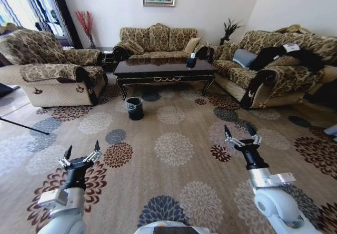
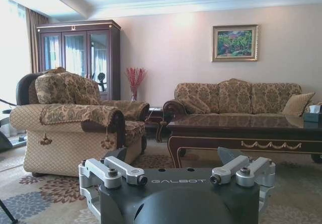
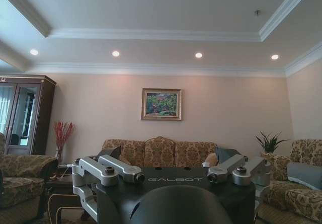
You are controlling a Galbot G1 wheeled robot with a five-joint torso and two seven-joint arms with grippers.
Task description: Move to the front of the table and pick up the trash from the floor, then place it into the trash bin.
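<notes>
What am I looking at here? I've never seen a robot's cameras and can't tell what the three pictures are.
One wheeled robot in a living room, seen by three cameras. The head camera looks down over the carpet: its left gripper and right gripper are both open and hold nothing. Ahead stand the table and, in front of it, the black bin. The other two pictures come from cameras on each wrist, looking over the grippers at the room. A dark tissue box sits on the table.

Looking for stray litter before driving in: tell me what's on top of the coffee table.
On the table, a dark tissue box stands near its right end; the rest of the glossy top looks bare. The floor beneath is shadowed, so litter there cannot be ruled out.
</notes>
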